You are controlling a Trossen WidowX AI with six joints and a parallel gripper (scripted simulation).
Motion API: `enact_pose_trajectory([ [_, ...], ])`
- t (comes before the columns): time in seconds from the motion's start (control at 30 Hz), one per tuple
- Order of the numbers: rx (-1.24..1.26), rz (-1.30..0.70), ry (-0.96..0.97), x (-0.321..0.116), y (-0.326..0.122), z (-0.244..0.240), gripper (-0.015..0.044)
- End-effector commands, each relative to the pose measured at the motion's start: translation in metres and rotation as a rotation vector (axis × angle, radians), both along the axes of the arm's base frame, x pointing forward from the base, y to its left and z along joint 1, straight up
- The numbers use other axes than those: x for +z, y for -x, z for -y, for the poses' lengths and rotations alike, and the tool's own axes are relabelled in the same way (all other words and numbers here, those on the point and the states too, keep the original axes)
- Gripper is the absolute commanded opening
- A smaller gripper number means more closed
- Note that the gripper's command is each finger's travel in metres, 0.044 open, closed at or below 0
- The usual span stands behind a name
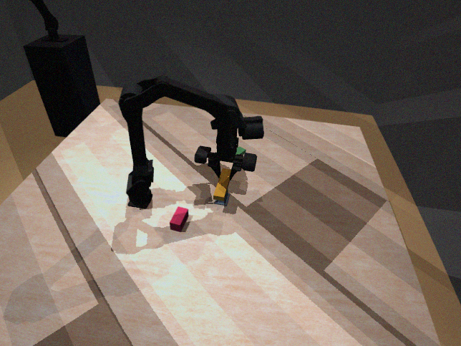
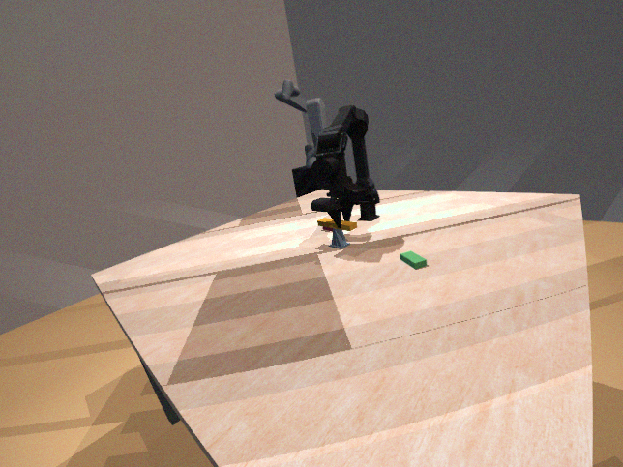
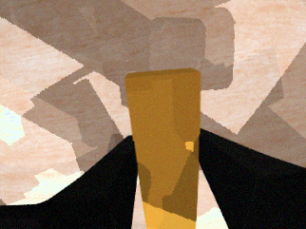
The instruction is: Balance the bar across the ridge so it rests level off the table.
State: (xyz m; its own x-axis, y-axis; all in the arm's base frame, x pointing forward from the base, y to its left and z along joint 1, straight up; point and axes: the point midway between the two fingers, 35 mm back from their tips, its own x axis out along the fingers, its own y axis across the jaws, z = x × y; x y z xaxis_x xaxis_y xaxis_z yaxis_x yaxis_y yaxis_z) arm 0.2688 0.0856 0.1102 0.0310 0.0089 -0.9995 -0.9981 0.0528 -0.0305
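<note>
Bar [image 2: 338, 223] sits above the ridge [image 2: 338, 239], and in the exterior view you see it near level, with both ends off the table [image 2: 395, 332]. The gripper [image 2: 341, 220] is closed on the bar near its middle. Whether the bar already rests on the ridge or hangs just over it, you cannot tell. The carrying seems done; what is left for you is to set it down, open, and see that it stays balanced.
</note>
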Motion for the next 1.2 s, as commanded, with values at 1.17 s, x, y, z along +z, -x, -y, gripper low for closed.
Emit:
enact_pose_trajectory([
  [1.17,0.000,0.000,0.000,0.0000,0.0000,0.0000,0.0171],
])
